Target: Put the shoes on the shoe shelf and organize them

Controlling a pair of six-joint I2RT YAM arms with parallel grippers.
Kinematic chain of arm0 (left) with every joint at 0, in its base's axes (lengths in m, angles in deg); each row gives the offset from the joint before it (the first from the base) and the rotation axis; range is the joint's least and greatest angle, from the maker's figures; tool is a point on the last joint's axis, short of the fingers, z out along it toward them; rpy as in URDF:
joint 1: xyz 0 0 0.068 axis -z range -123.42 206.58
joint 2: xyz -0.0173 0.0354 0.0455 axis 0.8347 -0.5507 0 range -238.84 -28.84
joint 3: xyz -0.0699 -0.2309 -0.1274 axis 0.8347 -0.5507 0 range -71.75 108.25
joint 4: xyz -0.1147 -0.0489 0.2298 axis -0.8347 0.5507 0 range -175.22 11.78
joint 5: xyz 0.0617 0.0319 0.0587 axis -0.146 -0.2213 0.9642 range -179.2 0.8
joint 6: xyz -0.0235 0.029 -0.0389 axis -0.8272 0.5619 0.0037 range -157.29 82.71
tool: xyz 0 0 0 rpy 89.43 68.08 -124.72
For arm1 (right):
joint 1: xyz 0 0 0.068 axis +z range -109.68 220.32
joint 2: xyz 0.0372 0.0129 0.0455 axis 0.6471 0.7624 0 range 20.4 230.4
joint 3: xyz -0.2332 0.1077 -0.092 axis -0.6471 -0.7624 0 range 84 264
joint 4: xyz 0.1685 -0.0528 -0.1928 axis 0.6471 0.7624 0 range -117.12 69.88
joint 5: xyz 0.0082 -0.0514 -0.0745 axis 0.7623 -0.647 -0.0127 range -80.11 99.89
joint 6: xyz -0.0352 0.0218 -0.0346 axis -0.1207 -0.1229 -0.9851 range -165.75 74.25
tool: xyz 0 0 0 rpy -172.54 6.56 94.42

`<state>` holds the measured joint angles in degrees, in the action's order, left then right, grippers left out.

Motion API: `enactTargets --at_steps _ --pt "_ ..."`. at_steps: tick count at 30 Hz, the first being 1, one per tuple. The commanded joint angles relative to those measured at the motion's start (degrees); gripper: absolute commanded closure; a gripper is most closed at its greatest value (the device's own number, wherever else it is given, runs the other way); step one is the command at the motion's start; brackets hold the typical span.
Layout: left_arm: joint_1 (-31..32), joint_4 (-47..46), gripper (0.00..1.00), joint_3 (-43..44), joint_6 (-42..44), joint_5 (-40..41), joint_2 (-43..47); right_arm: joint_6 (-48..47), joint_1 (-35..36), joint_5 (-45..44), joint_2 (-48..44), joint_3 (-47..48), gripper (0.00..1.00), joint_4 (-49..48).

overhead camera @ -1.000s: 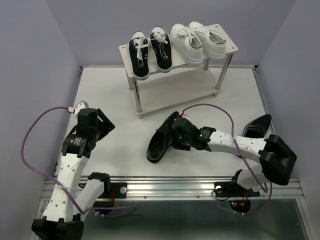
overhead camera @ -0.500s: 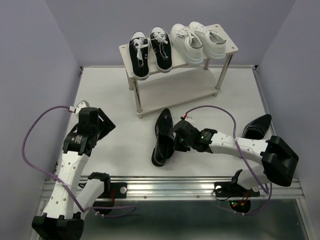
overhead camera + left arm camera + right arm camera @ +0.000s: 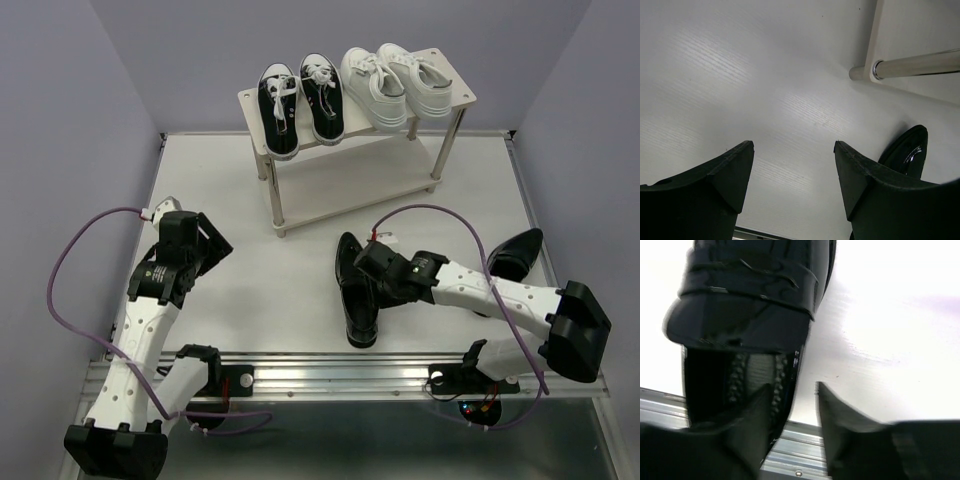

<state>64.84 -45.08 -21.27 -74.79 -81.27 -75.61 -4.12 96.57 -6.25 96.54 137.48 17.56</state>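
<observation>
Two slim robot arms, the left arm (image 3: 140, 335) and the right arm (image 3: 490, 292), wear white shells broken by boxy black joints. A purple cable (image 3: 52, 290) loops off the left arm, and a second cable (image 3: 440, 212) arcs off the right. Small red and green lights (image 3: 476, 406) glow at the right base. Seen close, the fingers (image 3: 715, 185) are matt black wedges with bevelled tips.

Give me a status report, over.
Left claw open, empty. Right claw straddles loafer side wall, grip unclear. Other loafer loose at right; sneakers on shelf. Nothing in the way.
</observation>
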Motion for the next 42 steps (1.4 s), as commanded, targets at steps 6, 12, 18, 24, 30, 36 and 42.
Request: enactTargets --at_steps 6,12,18,24,30,36,42 --pt "0.19 -1.03 0.24 0.85 1.46 0.51 0.53 -0.41 0.18 -5.65 0.42 5.94 0.38 4.88" --pt "0.19 -1.56 0.24 0.67 1.46 0.25 0.18 5.03 0.18 -0.66 -0.29 3.14 0.39 2.7" --pt "0.19 -1.73 0.24 0.67 1.46 0.16 0.09 9.44 0.18 5.68 -1.43 -4.07 0.49 -4.52" --pt "0.19 -1.38 0.24 1.11 1.46 0.43 0.09 7.95 0.18 -0.28 -1.52 -0.75 0.92 0.48" --pt "0.27 -1.21 0.24 1.03 1.46 0.43 0.18 3.65 0.18 -14.96 -1.69 7.33 0.99 12.86" --pt "0.27 -1.47 0.24 1.55 1.46 0.34 -0.08 2.58 0.18 -21.74 -4.67 12.18 0.99 19.91" --pt "0.19 -2.0 0.24 2.17 1.81 -0.28 -1.14 -1.88 -3.85 -24.64 -6.88 15.95 0.99 18.43"
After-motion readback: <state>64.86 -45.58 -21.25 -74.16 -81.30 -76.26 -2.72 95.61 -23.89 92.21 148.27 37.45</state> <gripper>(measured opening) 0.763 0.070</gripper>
